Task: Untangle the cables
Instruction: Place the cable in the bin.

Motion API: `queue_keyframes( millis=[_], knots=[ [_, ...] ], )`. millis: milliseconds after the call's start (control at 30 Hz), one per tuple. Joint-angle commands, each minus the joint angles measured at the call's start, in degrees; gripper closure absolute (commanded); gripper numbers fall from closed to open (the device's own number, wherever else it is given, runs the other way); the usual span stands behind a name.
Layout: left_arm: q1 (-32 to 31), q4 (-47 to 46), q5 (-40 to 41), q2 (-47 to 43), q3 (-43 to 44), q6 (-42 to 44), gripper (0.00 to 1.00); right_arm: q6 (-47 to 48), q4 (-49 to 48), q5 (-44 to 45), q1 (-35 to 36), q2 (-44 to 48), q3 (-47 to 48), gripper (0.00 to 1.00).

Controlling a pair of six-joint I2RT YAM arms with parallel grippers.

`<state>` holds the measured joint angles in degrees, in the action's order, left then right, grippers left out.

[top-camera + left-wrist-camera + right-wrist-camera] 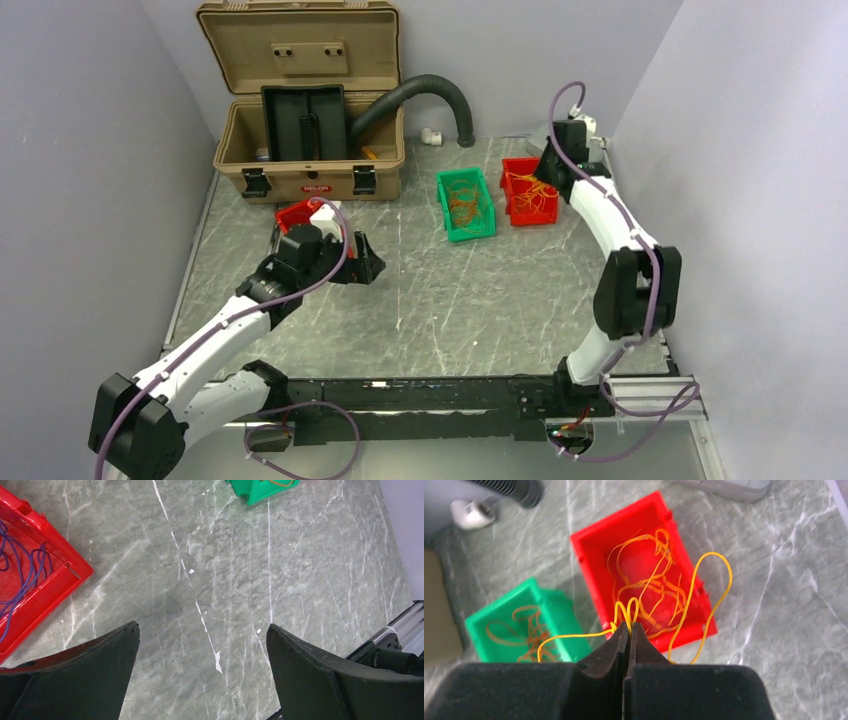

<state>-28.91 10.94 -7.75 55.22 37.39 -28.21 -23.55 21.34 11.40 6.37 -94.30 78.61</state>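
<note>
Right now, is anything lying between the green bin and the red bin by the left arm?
Nothing: the left wrist view shows only bare marble table between the red bin and the green bin.

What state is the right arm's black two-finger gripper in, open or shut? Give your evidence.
Shut: the right gripper has its fingers pressed together, pinching a thin yellow cable over the red plastic bin.

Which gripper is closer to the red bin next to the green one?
Right. The right gripper is at that red bin, pinching its yellow cables; the left gripper hangs open over the table, far to the left.
</note>
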Motion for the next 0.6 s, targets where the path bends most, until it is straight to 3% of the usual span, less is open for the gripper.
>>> queue_keyframes(
  millis=[0,233,433,533,567],
  knots=[
    [-1.17,-5.54,2.60,-1.22,-1.61,-0.31,0.00,0.61,-2.15,-5.09,-4.04,-8.88,7.30,1.00],
    [-2.20,-5.14,5.22,-1.68,-1.53,0.13,0.01,-0.11,-4.79,-12.60,-5.58,-21.14,15.45,1.00],
    [-2.34,-5.61,7.11,-3.68,-2.62,0.90,0.00,-0.27,-4.70,-8.23,-5.58,-29.09,18.88,1.00],
    [-2.35,-6.89,7.53,-5.64,-3.97,1.28,0.01,0.22,-8.03,-7.22,-5.58,-28.86,16.54,0.86],
    [-2.38,-7.09,7.57,-6.25,-4.40,1.49,0.01,0.44,-8.59,-7.19,-5.58,-28.30,15.97,0.74]
  ],
)
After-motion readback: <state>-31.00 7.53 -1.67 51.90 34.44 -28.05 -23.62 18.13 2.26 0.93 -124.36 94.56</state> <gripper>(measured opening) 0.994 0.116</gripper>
